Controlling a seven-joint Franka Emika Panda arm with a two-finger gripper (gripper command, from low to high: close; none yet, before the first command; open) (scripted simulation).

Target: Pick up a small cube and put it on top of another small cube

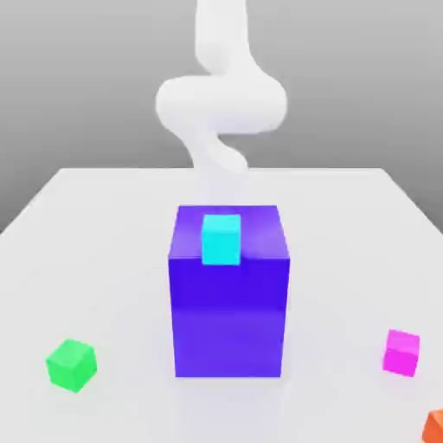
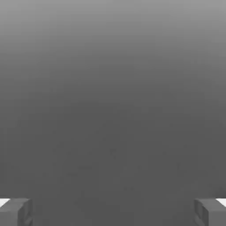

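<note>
The white arm [image 1: 221, 102] is seen bent at twelve o'clock; the tool [image 2: 113, 212] is held wide open.

Exterior view: we noted a white arm [image 1: 221, 102], smooth-skinned, its edges softly rounded throughout. We saw a column-like section [image 1: 221, 35], then a broad, bulging barrel [image 1: 221, 104] with domed ends, fuller than the parts adjoining it. Beyond, we recorded a tapering neck [image 1: 206, 151] and a small rounded swelling, the white shading to faint grey along its curves. Hand view: we logged the gripper's [image 2: 113, 212] two fingers [image 2: 9, 214] as matte grey and blocky, with angular edges, flat faces and darker, stepped inner sides.
</note>
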